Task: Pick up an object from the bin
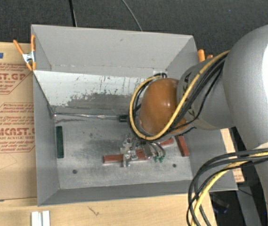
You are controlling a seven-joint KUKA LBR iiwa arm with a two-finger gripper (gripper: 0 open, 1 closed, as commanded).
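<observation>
My gripper is low over the bin floor, front of centre, under the orange wrist cover. It sits right on a flat reddish-brown bar that lies lengthwise on the floor. The bar's left end sticks out to the gripper's left, and the rest runs beneath it. The small green bits just right of the gripper are fittings on its own hoses. A second reddish-brown bar lies slanted further right, partly under the arm.
A dark green bar lies upright in the picture by the left wall. A thin silvery rod with a dark tip runs along the foot of the back wall. The arm covers the bin's right part.
</observation>
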